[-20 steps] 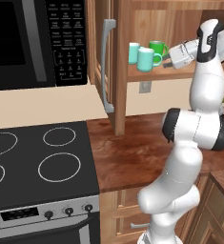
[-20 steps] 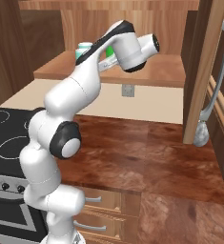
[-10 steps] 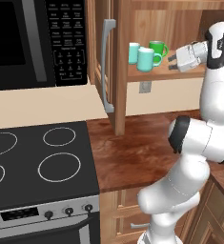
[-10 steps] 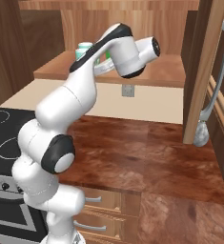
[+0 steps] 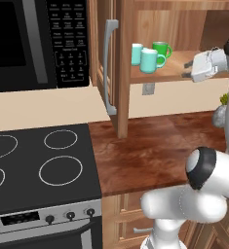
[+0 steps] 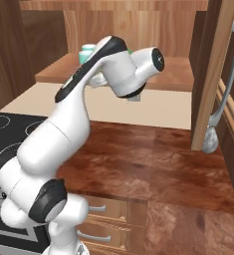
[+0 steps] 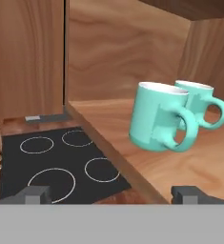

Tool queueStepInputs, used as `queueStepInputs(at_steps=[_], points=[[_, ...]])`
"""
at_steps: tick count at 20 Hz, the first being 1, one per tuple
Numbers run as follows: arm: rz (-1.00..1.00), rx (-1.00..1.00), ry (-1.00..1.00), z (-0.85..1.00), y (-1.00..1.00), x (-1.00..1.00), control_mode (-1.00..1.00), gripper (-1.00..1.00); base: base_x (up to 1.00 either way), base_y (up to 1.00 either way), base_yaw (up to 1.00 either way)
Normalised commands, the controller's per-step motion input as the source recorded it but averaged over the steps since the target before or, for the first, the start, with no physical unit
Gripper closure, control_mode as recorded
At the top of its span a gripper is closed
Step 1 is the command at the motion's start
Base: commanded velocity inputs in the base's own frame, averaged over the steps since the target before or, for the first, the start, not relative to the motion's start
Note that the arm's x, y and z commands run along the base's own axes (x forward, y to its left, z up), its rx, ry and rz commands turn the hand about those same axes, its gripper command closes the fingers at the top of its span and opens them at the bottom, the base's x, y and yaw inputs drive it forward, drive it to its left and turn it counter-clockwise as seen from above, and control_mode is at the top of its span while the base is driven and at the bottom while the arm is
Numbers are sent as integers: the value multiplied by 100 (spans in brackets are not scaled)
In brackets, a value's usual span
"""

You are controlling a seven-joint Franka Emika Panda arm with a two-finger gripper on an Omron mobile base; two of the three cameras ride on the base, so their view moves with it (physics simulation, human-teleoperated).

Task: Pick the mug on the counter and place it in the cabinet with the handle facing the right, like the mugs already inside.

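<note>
Since the claw (image 7: 111,194) hangs empty, tips spread wide, the mug (image 7: 156,123) stands ahead of it on the cabinet (image 5: 174,73) shelf — handle (image 7: 184,131) turned right, just beside another mug (image 7: 201,107).

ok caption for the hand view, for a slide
Teal-mint mug standing on the cabinet shelf, handle to the view's right, a paler mug just behind it, open gripper in front.

Both base views look forward and down from opposite sides, sharing the cabinet (image 5: 184,68) shelf; the hand view sits close, level with it.
</note>
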Motion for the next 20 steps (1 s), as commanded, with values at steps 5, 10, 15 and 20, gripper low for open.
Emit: queueStepInputs(at_steps=[5, 10, 15, 20], points=[[-19, 1, 4, -22, 13, -86, -100, -100, 0, 0, 0], [-23, -1, 12, -33, 35, -70, -100, -100, 0, 0, 0], [-19, -6, 33, -32, 30, -42, -100, -100, 0, 0, 0], [-15, -5, 48, -10, 19, -4, -100, -100, 0, 0, 0]])
